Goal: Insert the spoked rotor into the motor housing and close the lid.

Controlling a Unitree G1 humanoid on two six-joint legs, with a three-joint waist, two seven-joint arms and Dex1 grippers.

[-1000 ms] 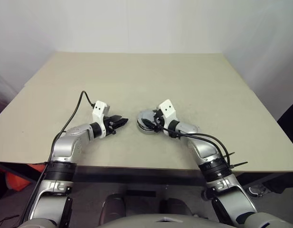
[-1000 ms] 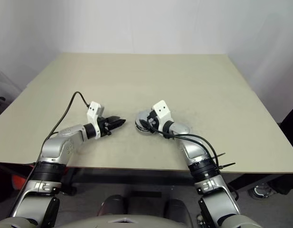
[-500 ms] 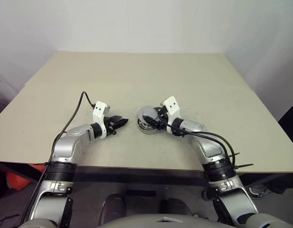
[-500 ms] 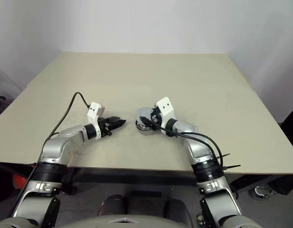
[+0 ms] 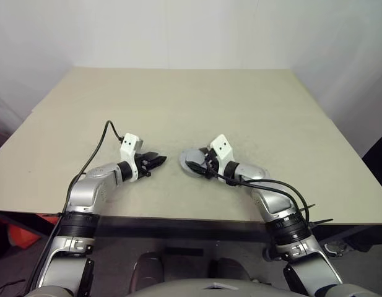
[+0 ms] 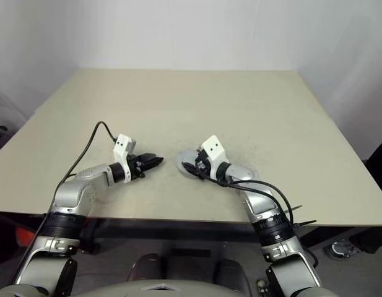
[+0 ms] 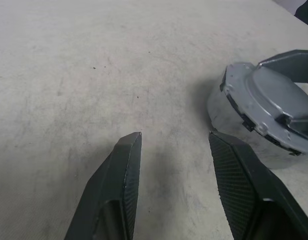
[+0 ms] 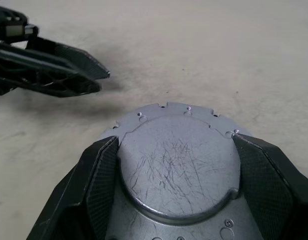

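My right gripper straddles the lid atop the motor housing, mid-tabletop, nearer the front edge. Left gripper open, empty. Risk: lid cocked, jams if pressed.

The table is a pale beige, faintly mottled with grey smudges and a few dark specks. The lid is dull silver-grey metal, its raised centre crossed by fine dark scratches, with small notches and tiny holes around the edge. The motor housing below it is a lighter, brighter silver. The fingers of the right gripper are black with a fine cross-hatched texture; the left gripper is black too.
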